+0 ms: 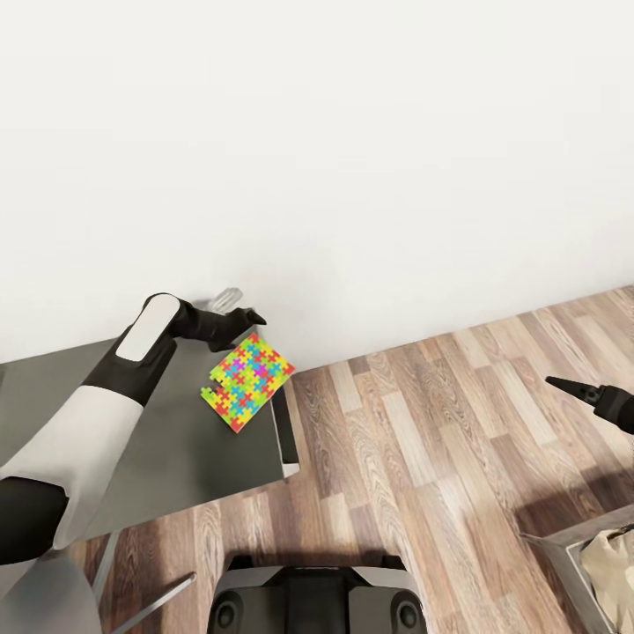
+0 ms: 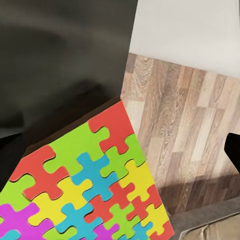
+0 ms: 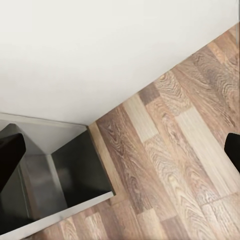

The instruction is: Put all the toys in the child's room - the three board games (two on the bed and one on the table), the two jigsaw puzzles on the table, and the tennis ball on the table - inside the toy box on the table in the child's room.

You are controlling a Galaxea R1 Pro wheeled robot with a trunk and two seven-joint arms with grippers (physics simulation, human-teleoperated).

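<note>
One jigsaw puzzle [image 1: 248,383], a bright multicoloured sheet, sits at the right corner of the dark grey table [image 1: 176,440], with one corner reaching past the table's edge. My left gripper [image 1: 242,310] hovers at the puzzle's far corner, by the white wall. In the left wrist view the puzzle [image 2: 85,185] is very close, and the gripper's dark fingers [image 2: 234,150] sit wide apart at the picture's sides, so it is open. I cannot tell whether a finger touches the sheet. My right gripper [image 1: 559,384] hangs open over the wood floor far to the right, its fingers [image 3: 10,150] spread and empty.
A corner of the bed [image 1: 553,543], grey frame with beige mattress, shows at the lower right. Wood-plank floor [image 1: 423,458] lies between the table and the bed. A white wall [image 1: 352,158] stands straight ahead. My base [image 1: 308,603] is close to the table's end [image 3: 80,175].
</note>
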